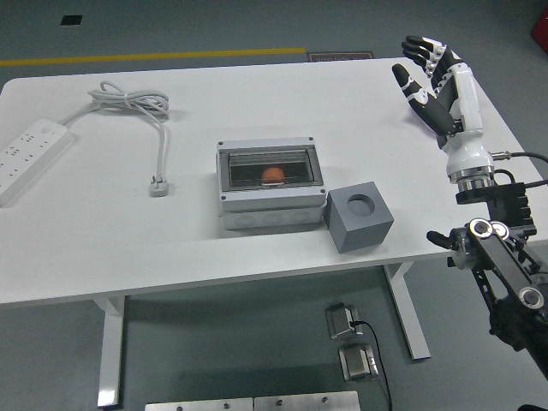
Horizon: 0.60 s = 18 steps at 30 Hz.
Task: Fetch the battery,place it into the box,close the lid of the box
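Hovering high over the far right corner of the white table (103, 248), the right hand (437, 86) shows its fingers (424, 47) spread and relaxed, palm turned toward the middle of the table, and it carries nothing. That is the only robot hand on show; the left one does not appear at all, so the right is the nearer by default.

Now, the task's things. The grey box (271, 184) sits mid-table, and its clear lid (270, 168) looks to be lying flat over the opening, though a small gap would be hard to spot from up here. Through that lid an orange round object (273, 175) shows inside. Is that the battery? From this height I cannot say, and nothing else on the table reads plainly as a battery.

Just beside the box's right front corner, seemingly touching it, stands a grey cube block (358, 220) with a round socket in its top, and the socket appears empty.

So the geometry: the box lies well apart from the hand, down and to the left of it in this view, toward the table's near edge, with its long side running left to right across the table. My read is that the fetch, the drop and the lid are all still ahead.

Off to the far left, a white power strip (30, 158) and its coiled cable (137, 107) lie clear of everything.
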Each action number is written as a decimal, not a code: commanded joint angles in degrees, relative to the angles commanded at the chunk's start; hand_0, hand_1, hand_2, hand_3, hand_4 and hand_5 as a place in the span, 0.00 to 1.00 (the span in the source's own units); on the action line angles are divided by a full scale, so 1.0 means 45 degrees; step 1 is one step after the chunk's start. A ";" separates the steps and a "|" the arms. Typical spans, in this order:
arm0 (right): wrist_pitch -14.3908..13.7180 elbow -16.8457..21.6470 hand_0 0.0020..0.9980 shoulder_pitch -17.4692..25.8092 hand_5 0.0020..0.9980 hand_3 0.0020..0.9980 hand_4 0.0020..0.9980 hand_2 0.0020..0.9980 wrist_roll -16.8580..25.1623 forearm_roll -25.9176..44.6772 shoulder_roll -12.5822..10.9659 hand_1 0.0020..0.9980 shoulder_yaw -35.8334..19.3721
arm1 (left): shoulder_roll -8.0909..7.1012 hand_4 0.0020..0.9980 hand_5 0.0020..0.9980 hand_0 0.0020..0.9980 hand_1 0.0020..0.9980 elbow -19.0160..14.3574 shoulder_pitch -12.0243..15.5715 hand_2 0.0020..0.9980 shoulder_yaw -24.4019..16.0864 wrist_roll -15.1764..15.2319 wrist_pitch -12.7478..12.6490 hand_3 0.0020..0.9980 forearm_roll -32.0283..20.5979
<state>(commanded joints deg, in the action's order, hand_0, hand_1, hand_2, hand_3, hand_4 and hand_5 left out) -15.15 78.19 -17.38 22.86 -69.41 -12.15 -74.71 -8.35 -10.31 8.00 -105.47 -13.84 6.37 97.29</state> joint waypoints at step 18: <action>-0.0595 0.0879 0.87 0.1296 0.56 0.70 0.93 0.72 -0.1702 -0.2844 -0.0571 0.75 -0.1925 | -0.0201 0.71 0.45 0.62 0.67 0.0000 -0.0695 0.69 -0.0408 0.0848 0.0245 0.71 0.1182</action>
<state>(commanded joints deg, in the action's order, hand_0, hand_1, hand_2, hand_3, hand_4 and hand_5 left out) -17.83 82.14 -11.55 15.20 -82.21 -14.72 -83.37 -9.26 -10.31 4.87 -107.31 -10.02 7.47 102.61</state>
